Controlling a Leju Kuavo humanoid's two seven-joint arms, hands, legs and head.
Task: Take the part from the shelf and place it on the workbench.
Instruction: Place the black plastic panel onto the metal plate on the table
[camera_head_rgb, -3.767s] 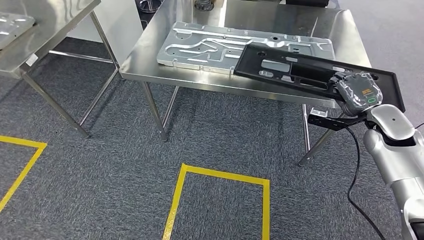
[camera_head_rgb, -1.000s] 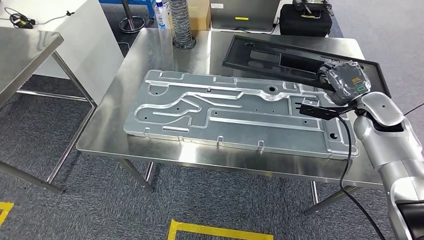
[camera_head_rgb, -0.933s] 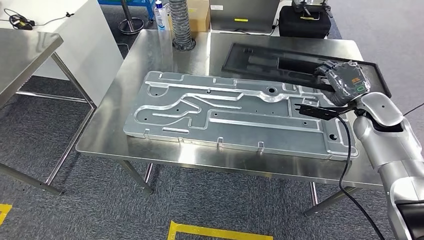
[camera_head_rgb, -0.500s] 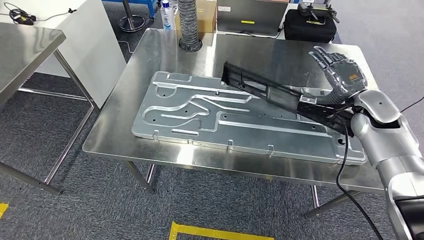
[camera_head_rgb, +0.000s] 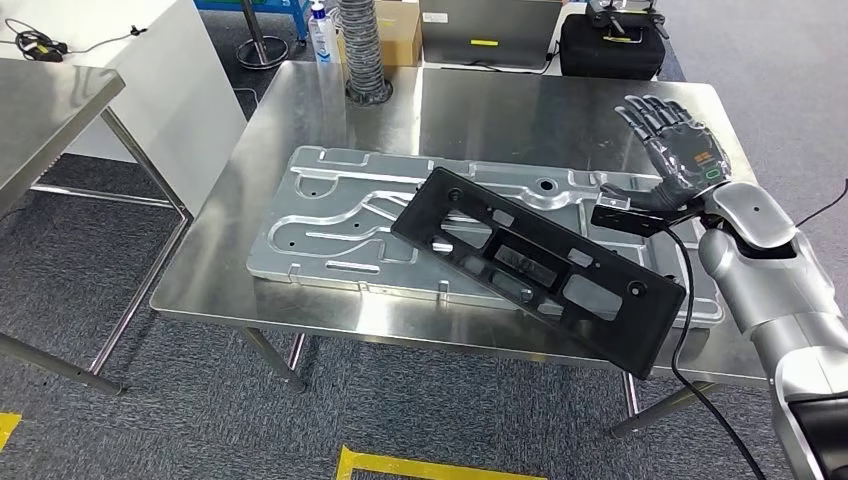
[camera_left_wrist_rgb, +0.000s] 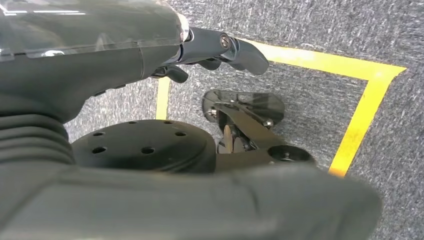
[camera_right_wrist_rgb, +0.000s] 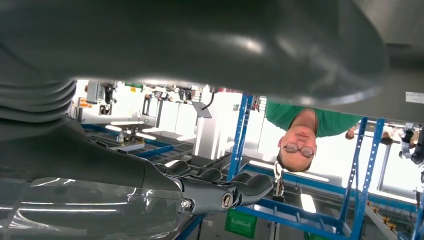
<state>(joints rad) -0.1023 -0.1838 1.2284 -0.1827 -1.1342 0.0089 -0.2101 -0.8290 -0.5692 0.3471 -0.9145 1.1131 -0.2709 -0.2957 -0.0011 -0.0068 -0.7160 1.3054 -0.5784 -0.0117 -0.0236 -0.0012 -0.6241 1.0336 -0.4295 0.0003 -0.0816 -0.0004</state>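
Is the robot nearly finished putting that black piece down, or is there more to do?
Nearly. The flat black plastic panel lies across the grey metal plate on the steel workbench, one corner overhanging the front edge. The right robot hand is open and holds nothing. Perhaps only straightening remains.

Black slotted part lies, apparently tilted, across workbench.

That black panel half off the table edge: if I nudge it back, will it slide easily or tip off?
The black panel lies across the ribbed metal plate, one corner past the workbench edge, so it may rock or tip. It looks stiff: flat, unsagging. The metal plate beneath probably lets it slide readily. The right hand is open above it.
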